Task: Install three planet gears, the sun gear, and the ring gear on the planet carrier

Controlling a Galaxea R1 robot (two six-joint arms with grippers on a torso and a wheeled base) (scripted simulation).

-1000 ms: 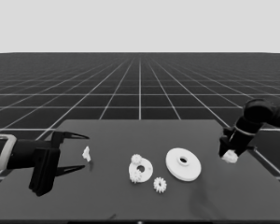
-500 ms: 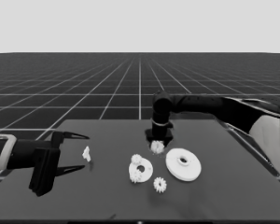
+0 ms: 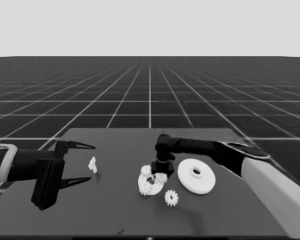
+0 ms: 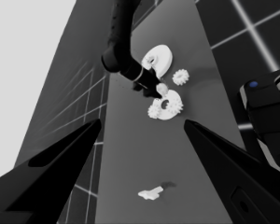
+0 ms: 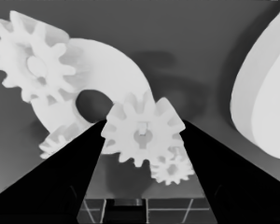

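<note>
The smaller round part (image 3: pixel 144 185) lies mid-table with two small gears on it (image 5: pixel 35 65) (image 5: pixel 60 142). My right gripper (image 3: pixel 160 172) hangs over its far right rim, shut on a third gear (image 5: pixel 142 133); whether that gear touches the part I cannot tell. A fourth gear (image 3: pixel 171 198) lies loose on the table nearer the front edge. The larger round part (image 3: pixel 196 176) lies flat just right of the smaller one. My left gripper (image 3: pixel 89 162) waits open over the table's left end, holding nothing.
A thin white piece (image 3: pixel 93 165) lies on the table just off the left gripper's fingertips, not held. The right arm (image 3: pixel 205 148) reaches in over the larger round part. Dark machinery with blue lights (image 4: pixel 266 116) shows past the table's edge.
The right arm has swung from the table's right end across to the smaller round part, carrying a gear with it. The left arm has not moved.
</note>
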